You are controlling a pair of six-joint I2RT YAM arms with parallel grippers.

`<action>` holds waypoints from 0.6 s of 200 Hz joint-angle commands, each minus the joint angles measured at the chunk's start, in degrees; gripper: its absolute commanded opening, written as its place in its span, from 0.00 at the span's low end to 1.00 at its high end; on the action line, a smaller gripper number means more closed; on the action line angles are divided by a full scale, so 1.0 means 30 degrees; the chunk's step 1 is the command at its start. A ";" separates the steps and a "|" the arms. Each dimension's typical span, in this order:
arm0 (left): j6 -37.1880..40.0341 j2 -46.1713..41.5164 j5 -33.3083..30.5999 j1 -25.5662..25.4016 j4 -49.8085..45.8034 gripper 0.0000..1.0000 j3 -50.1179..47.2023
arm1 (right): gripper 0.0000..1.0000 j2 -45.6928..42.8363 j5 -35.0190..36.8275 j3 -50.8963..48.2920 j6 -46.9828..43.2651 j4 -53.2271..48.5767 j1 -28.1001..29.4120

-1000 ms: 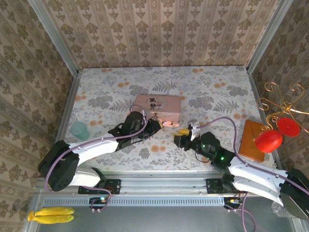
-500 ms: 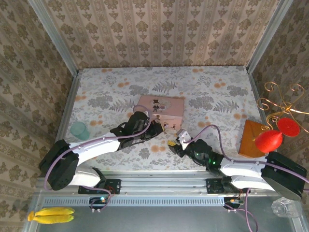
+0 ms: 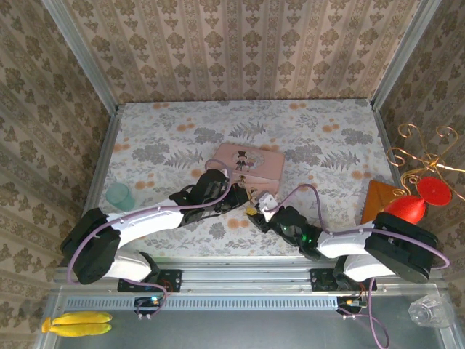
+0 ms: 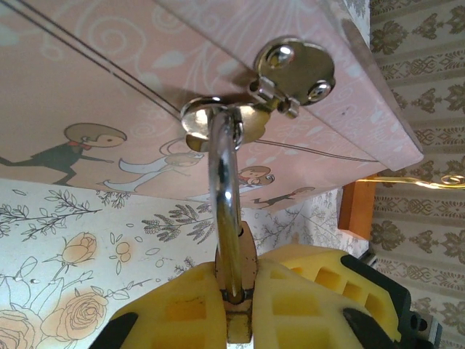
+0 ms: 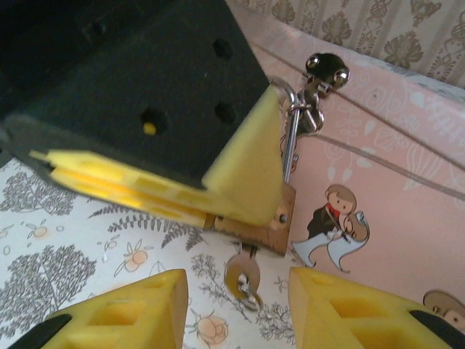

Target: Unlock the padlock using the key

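Endwise, padlock (image 5: 270, 231) shackle-first toward tin (image 5: 392, 145)

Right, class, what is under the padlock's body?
The key sticks out below the padlock, clear of the open right gripper. Its blade is hidden inside, and the left gripper clamps over most of the body.

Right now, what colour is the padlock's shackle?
Shiny silver; the shackle shows best in the left wrist view.

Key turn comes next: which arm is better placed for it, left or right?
Right. The right pincer, open, flanks the small dark metal key sticking out of the tiny brass padlock; the left pincer is shut on that padlock, steadying it.
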 commanded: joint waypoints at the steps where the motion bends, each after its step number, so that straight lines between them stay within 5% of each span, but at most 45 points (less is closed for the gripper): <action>1: 0.0819 -0.0028 0.0312 -0.0161 0.1071 0.00 0.0955 | 0.40 0.0554 0.1026 0.0530 0.0344 0.0689 0.0167; 120: 0.0906 0.0523 0.0370 -0.0014 0.1376 0.00 0.1181 | 0.24 0.1606 0.2453 0.2261 0.2707 -0.1772 0.0226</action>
